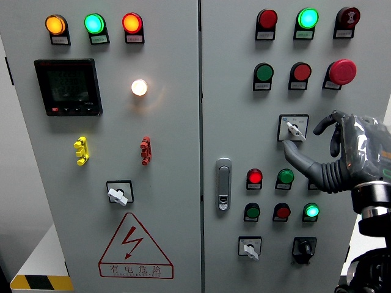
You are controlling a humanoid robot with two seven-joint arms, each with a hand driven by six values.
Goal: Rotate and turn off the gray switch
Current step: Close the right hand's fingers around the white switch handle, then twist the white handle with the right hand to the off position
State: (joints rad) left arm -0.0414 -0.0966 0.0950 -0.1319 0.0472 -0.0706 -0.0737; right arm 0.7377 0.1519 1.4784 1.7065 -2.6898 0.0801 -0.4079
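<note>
The gray switch [294, 128] sits in a square plate on the right cabinet door, below a row of green, red and mushroom-headed buttons, its lever pointing down to the right. The right hand [333, 149] comes in from the right edge, nearest the camera, its fingers spread and holding nothing; the thumb [299, 157] reaches up-left to just under the switch, and whether it touches the plate is unclear. Behind the hand are small red and green lamps, the door handle [223, 184], and farther left a dark meter display [68, 86] and a lit white lamp [139, 87].
</note>
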